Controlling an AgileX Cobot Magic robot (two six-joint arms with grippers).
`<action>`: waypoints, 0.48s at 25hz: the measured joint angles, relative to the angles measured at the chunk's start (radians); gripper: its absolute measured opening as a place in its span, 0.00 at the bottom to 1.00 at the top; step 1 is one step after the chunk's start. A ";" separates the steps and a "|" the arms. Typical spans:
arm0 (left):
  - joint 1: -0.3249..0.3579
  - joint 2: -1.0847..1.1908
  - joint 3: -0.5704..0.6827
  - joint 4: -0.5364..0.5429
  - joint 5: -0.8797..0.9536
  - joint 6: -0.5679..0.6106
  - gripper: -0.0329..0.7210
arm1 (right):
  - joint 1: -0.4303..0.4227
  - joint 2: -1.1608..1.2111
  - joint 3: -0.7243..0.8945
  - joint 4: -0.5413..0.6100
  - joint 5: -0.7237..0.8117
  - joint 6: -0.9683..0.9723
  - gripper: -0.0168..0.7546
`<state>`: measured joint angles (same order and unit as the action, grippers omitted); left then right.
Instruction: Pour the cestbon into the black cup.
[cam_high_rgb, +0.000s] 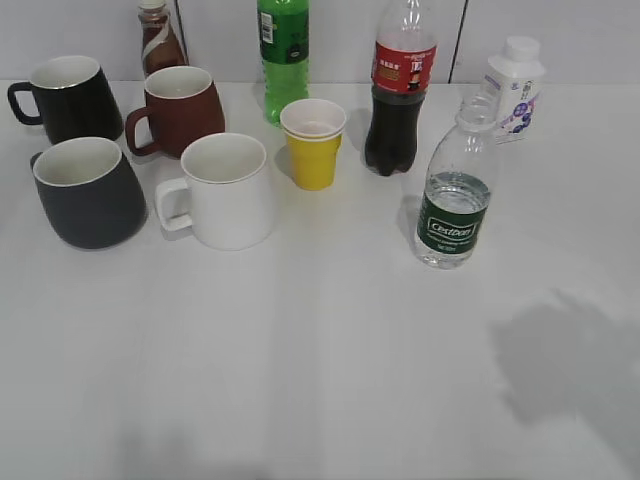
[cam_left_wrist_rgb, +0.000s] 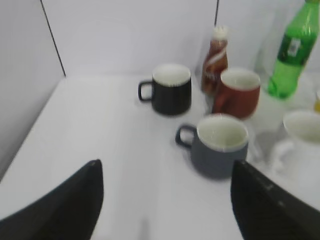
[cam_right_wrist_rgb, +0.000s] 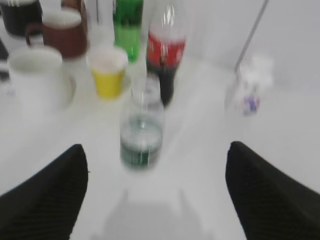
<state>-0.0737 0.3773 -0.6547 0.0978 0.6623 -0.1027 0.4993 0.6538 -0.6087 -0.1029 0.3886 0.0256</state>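
Note:
The cestbon (cam_high_rgb: 455, 190), a small clear bottle with a dark green label and no cap, stands upright at the right of the table. It also shows blurred in the right wrist view (cam_right_wrist_rgb: 142, 131). The black cup (cam_high_rgb: 88, 192), a charcoal mug with a white inside, stands at the left; it also shows in the left wrist view (cam_left_wrist_rgb: 220, 146). My right gripper (cam_right_wrist_rgb: 157, 195) is open and empty, short of the bottle. My left gripper (cam_left_wrist_rgb: 165, 200) is open and empty, short of the cup. Neither gripper shows in the exterior view.
Around them stand a glossy black mug (cam_high_rgb: 70, 98), a brown-red mug (cam_high_rgb: 178, 108), a white mug (cam_high_rgb: 226, 190), a yellow paper cup (cam_high_rgb: 313, 143), a green soda bottle (cam_high_rgb: 283, 55), a cola bottle (cam_high_rgb: 400, 90), a brown sauce bottle (cam_high_rgb: 158, 38) and a white bottle (cam_high_rgb: 515, 88).

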 joint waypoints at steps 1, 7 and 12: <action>-0.005 -0.033 -0.008 -0.005 0.071 0.003 0.84 | 0.001 -0.052 0.000 0.010 0.091 0.001 0.86; -0.016 -0.218 -0.011 -0.044 0.391 0.038 0.85 | 0.002 -0.312 0.024 0.038 0.625 0.015 0.82; -0.016 -0.288 0.059 -0.048 0.490 0.039 0.84 | 0.002 -0.465 0.077 0.052 0.694 0.032 0.78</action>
<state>-0.0898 0.0897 -0.5955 0.0500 1.1522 -0.0641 0.5015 0.1891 -0.5321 -0.0504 1.0825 0.0579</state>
